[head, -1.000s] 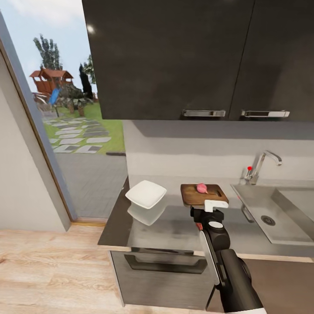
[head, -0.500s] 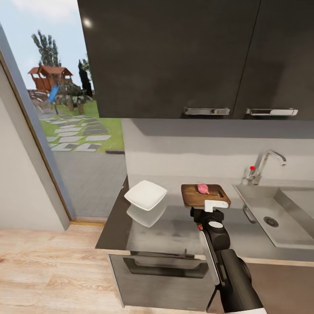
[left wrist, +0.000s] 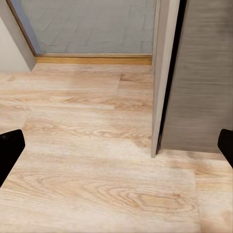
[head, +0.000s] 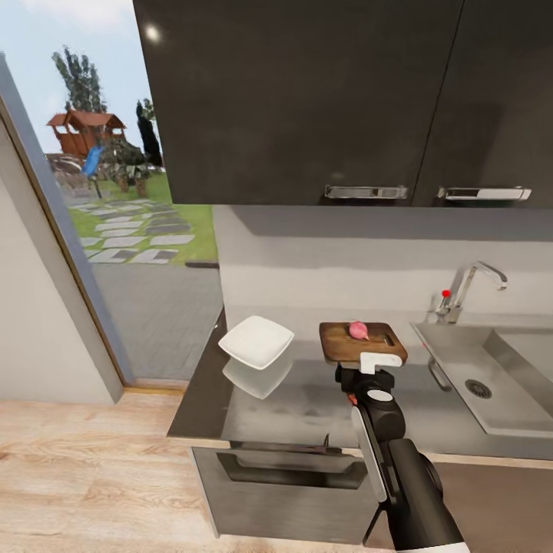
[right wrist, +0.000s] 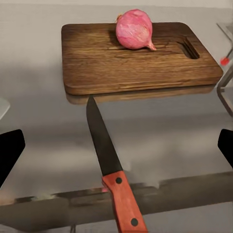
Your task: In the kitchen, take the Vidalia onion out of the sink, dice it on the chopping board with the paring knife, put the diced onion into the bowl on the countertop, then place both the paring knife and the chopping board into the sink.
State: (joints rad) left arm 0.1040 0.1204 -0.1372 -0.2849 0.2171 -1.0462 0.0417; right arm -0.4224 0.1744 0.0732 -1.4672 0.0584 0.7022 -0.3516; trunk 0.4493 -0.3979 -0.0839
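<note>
The pinkish-red Vidalia onion [right wrist: 134, 30] [head: 358, 330] rests on the dark brown chopping board [right wrist: 126, 63] [head: 361, 345], near the board's far edge beside its slot handle. The paring knife [right wrist: 109, 162] lies flat on the glossy dark countertop [head: 299, 407], its blade tip almost touching the board's near edge and its red-orange handle pointing back at the camera. My right gripper [right wrist: 116, 153] hangs open over the knife, one fingertip on each side and both well clear of it. The white square bowl [head: 256, 341] sits left of the board. The steel sink [head: 449, 346] lies to the right. My left gripper [left wrist: 116, 150] is open above the floor.
Dark wall cabinets [head: 307, 100] hang over the counter. The chrome tap [head: 465, 288] with a red knob stands behind the sink. My right arm [head: 388, 453] reaches over the counter's front edge. A glass door [head: 115, 230] to the garden is at the left, with wood floor [left wrist: 87, 145] below.
The whole picture has drifted slightly, so the camera moved. The onion, board, knife, bowl and my right arm keep their places relative to one another.
</note>
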